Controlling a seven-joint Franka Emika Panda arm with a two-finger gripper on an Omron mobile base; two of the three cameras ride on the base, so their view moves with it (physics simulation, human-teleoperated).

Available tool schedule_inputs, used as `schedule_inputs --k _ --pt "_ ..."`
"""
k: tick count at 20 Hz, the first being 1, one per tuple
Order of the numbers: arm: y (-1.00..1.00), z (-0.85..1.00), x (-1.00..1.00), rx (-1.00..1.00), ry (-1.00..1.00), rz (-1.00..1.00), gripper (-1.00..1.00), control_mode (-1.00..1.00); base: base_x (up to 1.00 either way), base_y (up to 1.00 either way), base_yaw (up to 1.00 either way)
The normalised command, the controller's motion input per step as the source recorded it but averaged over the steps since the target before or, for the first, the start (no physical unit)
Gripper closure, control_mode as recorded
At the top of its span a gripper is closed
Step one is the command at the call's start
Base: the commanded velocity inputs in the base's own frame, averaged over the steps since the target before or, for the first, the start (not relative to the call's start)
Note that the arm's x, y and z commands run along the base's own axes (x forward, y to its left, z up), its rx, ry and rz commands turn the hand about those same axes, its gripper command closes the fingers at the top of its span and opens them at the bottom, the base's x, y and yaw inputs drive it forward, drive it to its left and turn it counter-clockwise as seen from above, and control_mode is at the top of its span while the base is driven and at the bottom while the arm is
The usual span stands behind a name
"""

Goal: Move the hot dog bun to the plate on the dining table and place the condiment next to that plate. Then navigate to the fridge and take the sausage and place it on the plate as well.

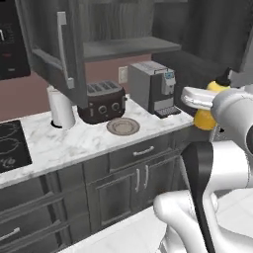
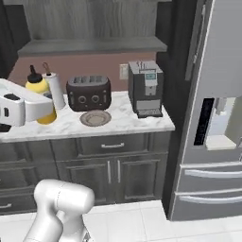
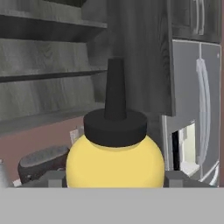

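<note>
The condiment is a yellow squeeze bottle (image 3: 114,162) with a black pointed cap. It stands upright between my gripper's (image 3: 114,178) two fingertips, which press on its sides. In the left base view the bottle (image 1: 203,120) shows at the right, partly behind my white hand, with the gripper (image 1: 210,106) around its middle. From the right base camera the bottle (image 2: 37,87) hangs at the left, in front of the counter, with the gripper (image 2: 40,106) shut on it. The steel fridge (image 2: 212,118) stands to the right with its doors closed. The bun and sausage are out of view.
On the marble counter (image 1: 79,143) stand a paper towel roll (image 1: 62,106), a dark toaster (image 1: 101,101), a coffee machine (image 1: 153,86) and a round dish (image 1: 123,126). A cooktop (image 1: 10,146) lies at the left. An open cabinet door (image 1: 54,39) hangs above.
</note>
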Motion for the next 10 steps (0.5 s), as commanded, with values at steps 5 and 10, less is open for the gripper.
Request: schedule_inputs --k 5,10 --pt "0.0 0.0 0.0 0.0 0.0 0.0 1.0 1.0 -0.49 0.03 -0.84" --pt "0.0 0.0 0.0 0.0 0.0 0.0 1.0 1.0 -0.38 0.02 -0.9"
